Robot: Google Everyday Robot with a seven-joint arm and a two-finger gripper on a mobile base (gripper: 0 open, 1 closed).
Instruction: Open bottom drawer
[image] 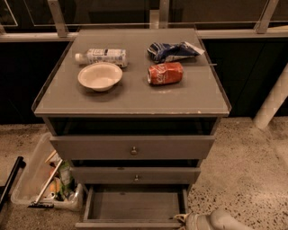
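Slim flat grey bottom drawer looks pulled out, pale robot gripper sits lower right by its corner, can't tell if it's open or closed, next it probably just backs off

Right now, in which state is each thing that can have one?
bottom drawer: pulled open, tray empty
middle drawer: looks shut
soda can: on its side
water bottle: on its side
bowl: upright, empty
gripper: by the bottom drawer's right front corner

You saw speckled floor around the grey cabinet, dark panels and pale rails along its back edge, a white post off its right edge, the gripper at its front right corner
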